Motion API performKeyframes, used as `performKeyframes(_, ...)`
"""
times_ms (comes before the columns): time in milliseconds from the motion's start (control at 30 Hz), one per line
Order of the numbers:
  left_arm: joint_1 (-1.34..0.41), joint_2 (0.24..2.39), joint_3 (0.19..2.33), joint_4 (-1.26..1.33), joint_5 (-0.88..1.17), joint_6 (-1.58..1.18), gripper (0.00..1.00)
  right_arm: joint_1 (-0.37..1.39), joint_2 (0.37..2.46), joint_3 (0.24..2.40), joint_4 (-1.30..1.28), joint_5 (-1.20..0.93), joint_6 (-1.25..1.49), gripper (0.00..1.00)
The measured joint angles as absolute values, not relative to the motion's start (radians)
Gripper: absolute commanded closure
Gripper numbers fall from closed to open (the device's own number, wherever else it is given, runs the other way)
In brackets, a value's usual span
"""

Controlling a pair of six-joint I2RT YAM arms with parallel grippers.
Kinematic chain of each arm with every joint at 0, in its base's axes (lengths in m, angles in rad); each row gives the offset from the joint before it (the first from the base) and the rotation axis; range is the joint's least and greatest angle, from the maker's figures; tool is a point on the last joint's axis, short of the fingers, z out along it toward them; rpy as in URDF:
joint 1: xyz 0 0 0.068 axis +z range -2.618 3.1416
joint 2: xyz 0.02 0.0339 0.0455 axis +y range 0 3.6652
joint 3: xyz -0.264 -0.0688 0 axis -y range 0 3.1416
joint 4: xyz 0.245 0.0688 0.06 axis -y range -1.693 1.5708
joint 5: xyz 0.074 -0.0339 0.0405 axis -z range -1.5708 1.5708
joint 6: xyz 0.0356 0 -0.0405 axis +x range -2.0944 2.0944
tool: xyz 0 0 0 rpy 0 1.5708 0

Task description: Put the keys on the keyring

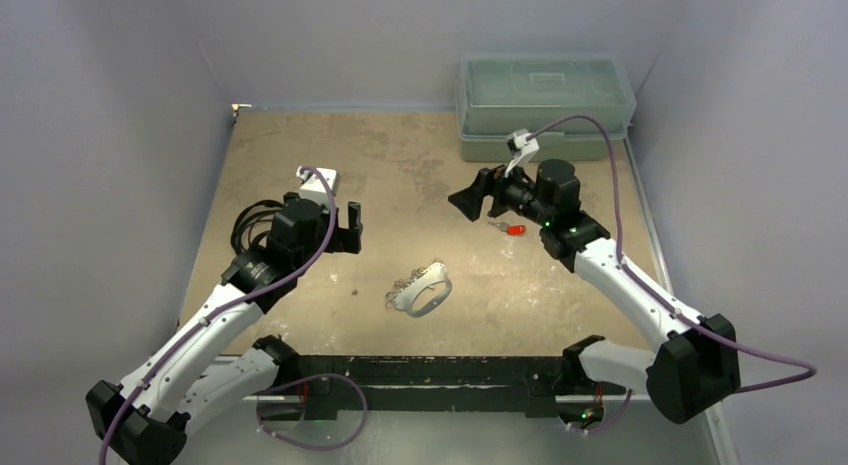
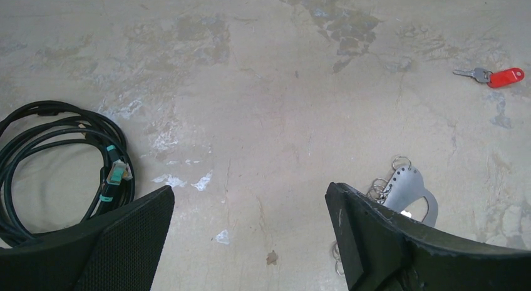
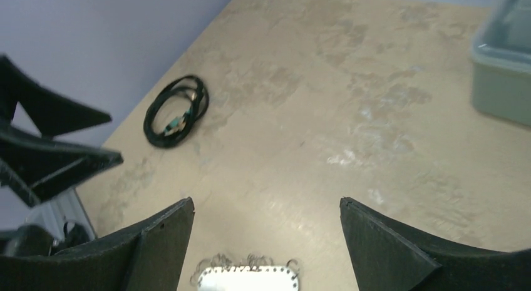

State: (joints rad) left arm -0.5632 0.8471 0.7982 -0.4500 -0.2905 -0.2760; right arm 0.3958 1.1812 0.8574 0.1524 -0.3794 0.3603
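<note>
On the worn tan tabletop, none of the job looks done to me. The tiny silver metal key with a bright red plastic head lies loose and flat. It is well apart from the keyring of thin silver wire rings joined to a flat white oval loop, which sits nearer the middle, toward my bases.

My left gripper hovers above the table with its fingers spread wide and nothing between them. In its wrist view the ring bunch peeks out beside one finger. My right gripper is also spread and empty, hanging well above the table, away from the key.

All of it is left to do: I judge one gripper must take the key, the other steady the rings, then thread the key's head onto a ring. A coiled black cable lies off to my left, no part of this.
</note>
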Motion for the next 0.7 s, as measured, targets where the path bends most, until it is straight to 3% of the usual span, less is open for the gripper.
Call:
performKeyframes(233,-0.563,0.847,0.798,-0.450,-0.290,-0.276,0.08,0.540,1.179,0.817,0.033,-0.373,0.328,0.39)
performKeyframes(433,-0.561,0.847,0.798,-0.450,-0.290,-0.276,0.09,0.658,1.324,0.802,0.009,-0.340,0.332,0.61)
performKeyframes(700,-0.558,0.847,0.798,-0.450,-0.290,-0.276,0.09,0.733,1.526,0.826,0.029,-0.328,0.342,0.67)
